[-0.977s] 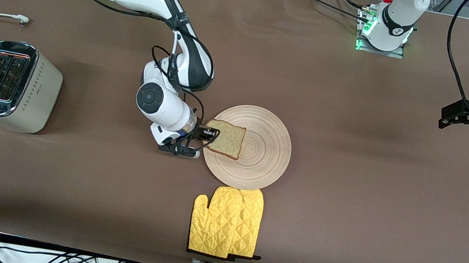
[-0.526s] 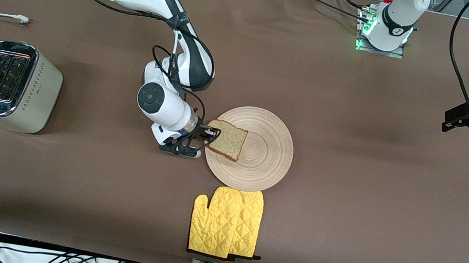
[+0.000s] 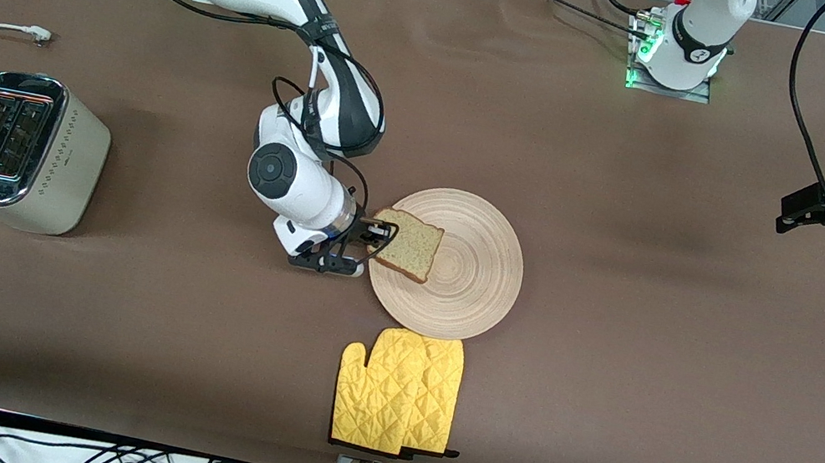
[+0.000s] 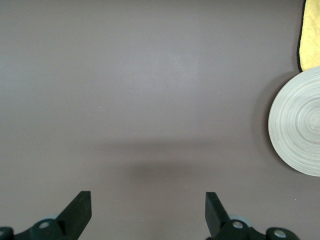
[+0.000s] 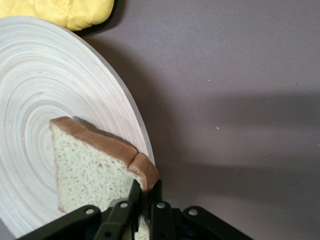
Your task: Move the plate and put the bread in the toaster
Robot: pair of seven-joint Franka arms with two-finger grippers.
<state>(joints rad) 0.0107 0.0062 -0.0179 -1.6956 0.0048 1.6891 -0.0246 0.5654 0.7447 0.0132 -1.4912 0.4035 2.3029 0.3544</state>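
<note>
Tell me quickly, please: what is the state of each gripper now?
Right gripper: shut on the bread, at the plate edge.
Left gripper: open, holding nothing, waiting over bare table toward the left arm's end.

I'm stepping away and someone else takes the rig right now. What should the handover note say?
Right end effector: shut on the bread, gripping its edge at the plate's rim; the slice looks tilted, with a shadow under it in the right wrist view.
Left end effector: open, holding nothing, waiting above bare table at the left arm's end.
Plate: mid-table, touching the yellow oven mitts, which lie nearer the front camera.
Toaster: at the right arm's end, slots up and without bread.
Done: bread gripped.
Left: carry it to the toaster and drop it into a slot.
</note>
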